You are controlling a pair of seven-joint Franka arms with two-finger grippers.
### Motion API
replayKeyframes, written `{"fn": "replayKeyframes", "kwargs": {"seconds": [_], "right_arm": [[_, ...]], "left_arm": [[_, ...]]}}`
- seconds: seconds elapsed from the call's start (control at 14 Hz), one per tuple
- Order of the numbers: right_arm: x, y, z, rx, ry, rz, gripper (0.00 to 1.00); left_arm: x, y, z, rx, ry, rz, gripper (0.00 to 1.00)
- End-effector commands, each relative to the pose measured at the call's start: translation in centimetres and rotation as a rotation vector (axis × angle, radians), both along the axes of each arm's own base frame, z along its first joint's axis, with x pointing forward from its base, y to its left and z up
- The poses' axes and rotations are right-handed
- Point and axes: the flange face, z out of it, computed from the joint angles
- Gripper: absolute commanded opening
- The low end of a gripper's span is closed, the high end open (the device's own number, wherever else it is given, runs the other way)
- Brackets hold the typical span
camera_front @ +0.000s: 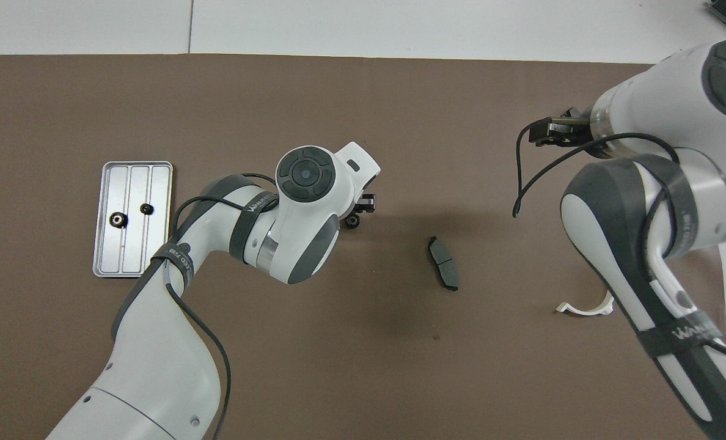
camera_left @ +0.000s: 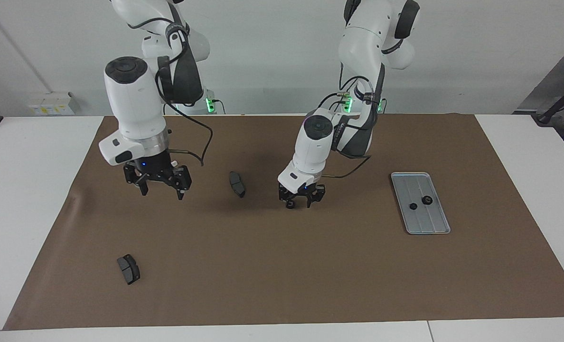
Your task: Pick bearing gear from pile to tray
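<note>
Closing left hand on small black round gear mid-tabletop; fingers down around it, grip not confirmed. Right hand moves away, spread apart. Next: clamp, lift, carry to grooved silver-grey metal tray near left arm's tabletop edge.

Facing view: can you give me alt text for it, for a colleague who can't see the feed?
The left gripper is down at a small black gear on the brown mat mid-table. The tray, toward the left arm's end, holds two gears. The right gripper hangs open above the mat; two dark pads lie loose on it.
</note>
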Motion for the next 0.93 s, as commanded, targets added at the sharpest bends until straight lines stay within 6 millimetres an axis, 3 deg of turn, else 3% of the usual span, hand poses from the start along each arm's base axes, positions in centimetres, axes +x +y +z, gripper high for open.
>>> {"fn": "replayKeyframes", "kwargs": {"seconds": [0.0, 0.28, 0.43, 0.85], "right_arm": [[-3.2, -3.6, 4.1, 0.064, 0.043, 0.028, 1.0], [-6.5, -8.2, 7.6, 0.066, 0.092, 0.036, 1.0], [-8.7, -8.7, 7.1, 0.073, 0.153, 0.043, 1.0], [-8.3, -9.6, 8.1, 0.07, 0.139, 0.055, 1.0]], "left_arm": [[-1.1, -0.5, -1.4, 0.004, -0.016, -0.007, 0.71], [-1.3, -0.6, -1.7, 0.004, -0.015, -0.01, 0.69], [-1.4, -0.8, -2.0, 0.005, -0.013, -0.012, 0.69], [-2.3, -1.9, -3.3, 0.012, -0.005, -0.027, 0.66]]}}
